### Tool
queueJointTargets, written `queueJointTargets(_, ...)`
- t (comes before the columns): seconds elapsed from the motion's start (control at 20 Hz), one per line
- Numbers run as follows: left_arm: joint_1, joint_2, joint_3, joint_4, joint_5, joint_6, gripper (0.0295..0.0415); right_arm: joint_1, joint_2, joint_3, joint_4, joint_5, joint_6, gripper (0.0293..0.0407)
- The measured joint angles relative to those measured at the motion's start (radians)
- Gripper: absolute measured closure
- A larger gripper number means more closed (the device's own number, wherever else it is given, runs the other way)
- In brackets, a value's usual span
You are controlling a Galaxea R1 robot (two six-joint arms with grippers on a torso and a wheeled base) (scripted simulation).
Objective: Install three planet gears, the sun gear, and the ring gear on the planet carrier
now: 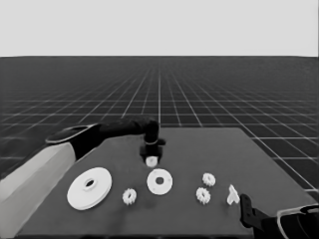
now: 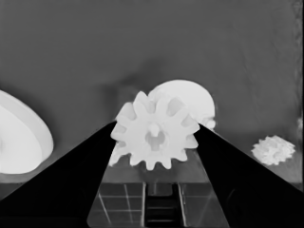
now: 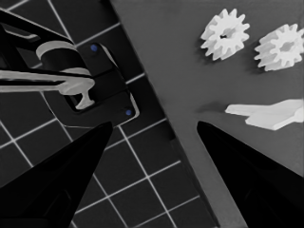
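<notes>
Head view: the left gripper [image 1: 151, 158] hung just behind the smaller round white part with a dark central hole [image 1: 159, 181], clenched on a small white toothed gear [image 1: 151, 161]; the larger round white part [image 1: 89, 188] lay well to the left on the dark table [image 1: 199, 144].
Left wrist view: black fingers [image 2: 71, 180] pinched the gear [image 2: 155, 132] by its sides, above the smaller part [image 2: 190, 97].
Right wrist view: the right gripper [image 3: 152, 137] waited released at the table corner, near two gears [image 3: 225, 33] [image 3: 282, 46] and a thin white piece [image 3: 268, 114].

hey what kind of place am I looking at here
Most likely a simulated assembly bench, not a real room: a dark table on an endless grid floor, loose white gears and round parts on it, and a robot's left gripper holding one gear above the table.
</notes>
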Motion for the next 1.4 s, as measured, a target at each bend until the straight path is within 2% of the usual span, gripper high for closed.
queueJointTargets(0.3, 0.000, 0.056, -0.080, -0.002, -0.003, 0.022, 0.0398, 0.000, 0.000, 0.000, 0.000, 0.000, 0.000, 0.0315)
queueJointTargets(0.35, 0.054, 0.068, -0.116, 0.052, -0.028, 0.043, 0.0398, 0.000, 0.000, 0.000, 0.000, 0.000, 0.000, 0.0315)
queueJointTargets(0.45, 0.116, 0.085, -0.170, 0.100, -0.058, 0.072, 0.0398, 0.000, 0.000, 0.000, 0.000, 0.000, 0.000, 0.0315)
queueJointTargets(0.8, 0.142, 0.097, -0.204, 0.122, -0.076, 0.090, 0.0398, 0.000, 0.000, 0.000, 0.000, 0.000, 0.000, 0.0315)
queueJointTargets(0.9, 0.142, 0.097, -0.205, 0.122, -0.076, 0.090, 0.0339, 0.000, 0.000, 0.000, 0.000, 0.000, 0.000, 0.0315)
queueJointTargets(0.95, 0.143, 0.097, -0.205, 0.122, -0.076, 0.090, 0.0330, 0.000, 0.000, 0.000, 0.000, 0.000, 0.000, 0.0315)
queueJointTargets(1.05, 0.143, 0.097, -0.205, 0.122, -0.077, 0.090, 0.0326, 0.000, 0.000, 0.000, 0.000, 0.000, 0.000, 0.0315)
queueJointTargets(1.3, 0.143, 0.097, -0.205, 0.122, -0.077, 0.090, 0.0326, 0.000, 0.000, 0.000, 0.000, 0.000, 0.000, 0.0315)
queueJointTargets(1.4, 0.053, 0.064, -0.106, 0.047, -0.023, 0.036, 0.0326, 0.000, 0.000, 0.000, 0.000, 0.000, 0.000, 0.0315)
